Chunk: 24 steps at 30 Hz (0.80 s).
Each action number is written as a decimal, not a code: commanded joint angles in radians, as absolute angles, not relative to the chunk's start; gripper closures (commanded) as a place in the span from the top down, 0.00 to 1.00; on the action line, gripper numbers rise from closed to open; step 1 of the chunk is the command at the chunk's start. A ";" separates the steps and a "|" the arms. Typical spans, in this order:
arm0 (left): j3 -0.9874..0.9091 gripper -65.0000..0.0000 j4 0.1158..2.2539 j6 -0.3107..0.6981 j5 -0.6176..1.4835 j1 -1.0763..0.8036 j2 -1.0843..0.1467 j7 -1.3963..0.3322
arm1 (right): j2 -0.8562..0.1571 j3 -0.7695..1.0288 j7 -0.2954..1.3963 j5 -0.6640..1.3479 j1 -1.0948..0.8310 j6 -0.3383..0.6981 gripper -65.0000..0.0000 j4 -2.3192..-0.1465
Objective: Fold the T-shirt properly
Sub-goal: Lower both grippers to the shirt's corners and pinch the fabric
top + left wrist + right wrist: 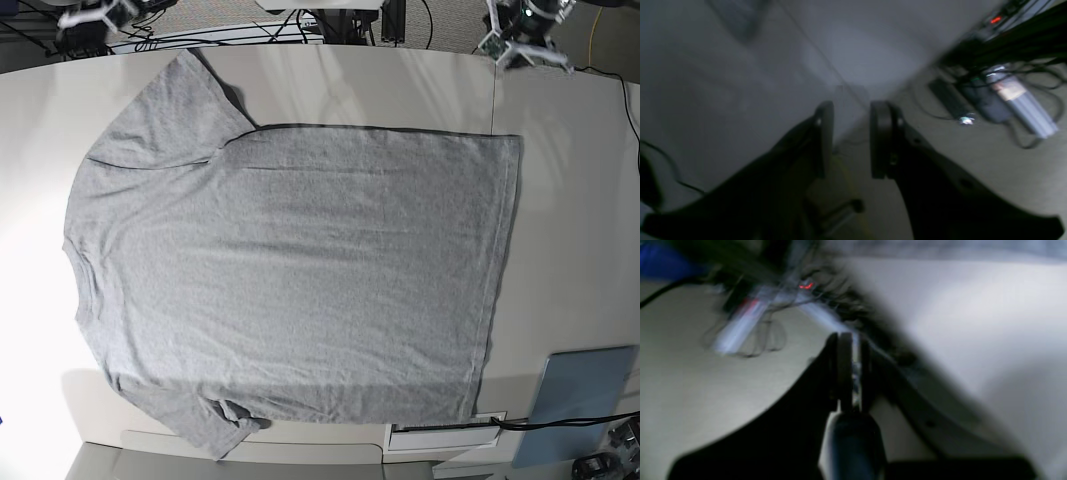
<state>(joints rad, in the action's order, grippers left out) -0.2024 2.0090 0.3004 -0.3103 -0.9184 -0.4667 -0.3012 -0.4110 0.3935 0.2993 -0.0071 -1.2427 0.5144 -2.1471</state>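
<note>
**Shirt flat, both arms at far edge**

Basically, the T-shirt (285, 270) lies spread plain side up on the table (570, 180), collar at base-view left. Bluish panel (580, 400) sits near the hem corner. Left gripper (850, 140) fingers apart, empty; right gripper (853, 371) nearly together. Wrist views blurred; cables (1023, 80) barely readable.

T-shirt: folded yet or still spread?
Spread. The T-shirt lies flat on the table, plain side up, both sleeves out, no fold made.

beige table (560, 180), grey t-shirt (290, 270), bluish panel (580, 400)
</note>
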 commanded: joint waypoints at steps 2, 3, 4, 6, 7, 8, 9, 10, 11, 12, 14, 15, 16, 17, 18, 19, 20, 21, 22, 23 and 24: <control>-0.205 0.30 2.024 0.300 -0.311 -0.881 -0.488 -0.287 | -0.416 0.424 0.279 -0.017 -1.260 0.461 0.06 -2.226; -0.205 0.30 2.024 0.318 -0.311 -0.857 -0.492 -0.288 | -0.416 0.435 0.278 -0.025 -1.260 0.443 0.06 -2.254; -0.205 0.31 2.023 0.329 -0.310 -0.830 -0.495 -0.286 | -0.416 0.448 0.278 -0.031 -1.260 0.429 0.06 -2.279; -0.205 0.33 2.011 0.343 -0.282 -0.776 -0.501 -0.269 | -0.416 0.475 0.278 -0.047 -1.260 0.421 0.06 -2.318; -0.205 0.35 2.000 0.352 -0.259 -0.747 -0.505 -0.265 | -0.416 0.487 0.282 -0.054 -1.261 0.421 0.06 -2.332; -0.205 0.38 1.985 0.368 -0.245 -0.718 -0.508 -0.266 | -0.416 0.498 0.294 -0.063 -1.261 0.421 0.06 -2.340; -0.205 0.39 1.965 0.389 -0.236 -0.691 -0.510 -0.266 | -0.416 0.507 0.306 -0.079 -1.260 0.421 0.08 -2.344; -0.205 0.40 1.943 0.412 -0.231 -0.663 -0.511 -0.265 | -0.416 0.513 0.314 -0.097 -1.260 0.421 0.10 -2.343; -0.205 0.40 1.918 0.433 -0.231 -0.639 -0.514 -0.262 | -0.416 0.515 0.330 -0.117 -1.260 0.421 0.13 -2.343; -0.205 0.40 1.892 0.452 -0.232 -0.616 -0.514 -0.253 | -0.416 0.514 0.342 -0.138 -1.260 0.421 0.17 -2.343; -0.205 0.40 1.840 0.493 -0.233 -0.576 -0.513 -0.221 | -0.416 0.514 0.356 -0.151 -1.260 0.421 0.25 -2.343; -0.205 0.40 1.817 0.515 -0.242 -0.557 -0.513 -0.208 | -0.416 0.514 0.356 -0.151 -1.260 0.421 0.29 -2.343; -0.205 0.40 1.798 0.535 -0.260 -0.538 -0.513 -0.208 | -0.416 0.514 0.356 -0.151 -1.260 0.421 0.32 -2.343; -0.205 0.40 1.781 0.550 -0.283 -0.521 -0.513 -0.209 | -0.416 0.514 0.356 -0.151 -1.260 0.421 0.33 -2.343; -0.205 0.40 1.765 0.551 -0.310 -0.505 -0.515 -0.209 | -0.416 0.514 0.356 -0.151 -1.260 0.421 0.33 -2.343; -0.205 0.40 1.747 0.551 -0.323 -0.491 -0.520 -0.209 | -0.416 0.514 0.353 -0.151 -1.260 0.421 0.33 -2.343; -0.205 0.40 1.731 0.551 -0.322 -0.479 -0.528 -0.208 | -0.416 0.514 0.343 -0.151 -1.260 0.421 0.33 -2.343; -0.204 0.40 1.717 0.552 -0.322 -0.468 -0.536 -0.205 | -0.416 0.514 0.332 -0.151 -1.260 0.421 0.33 -2.343; -0.199 0.40 1.705 0.551 -0.323 -0.459 -0.545 -0.200 | -0.416 0.514 0.321 -0.151 -1.260 0.421 0.33 -2.343; -0.186 0.40 1.695 0.551 -0.323 -0.450 -0.558 -0.201 | -0.416 0.514 0.305 -0.151 -1.260 0.421 0.33 -2.343; -0.167 0.40 1.684 0.550 -0.324 -0.442 -0.572 -0.201 | -0.416 0.514 0.297 -0.151 -1.260 0.421 0.33 -2.343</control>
<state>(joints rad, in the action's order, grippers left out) -0.1631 1.6794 0.5472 -0.3130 -0.4442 -0.5594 -0.1883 -0.4099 0.5049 0.3111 -0.1528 -1.2446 0.4335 -2.3295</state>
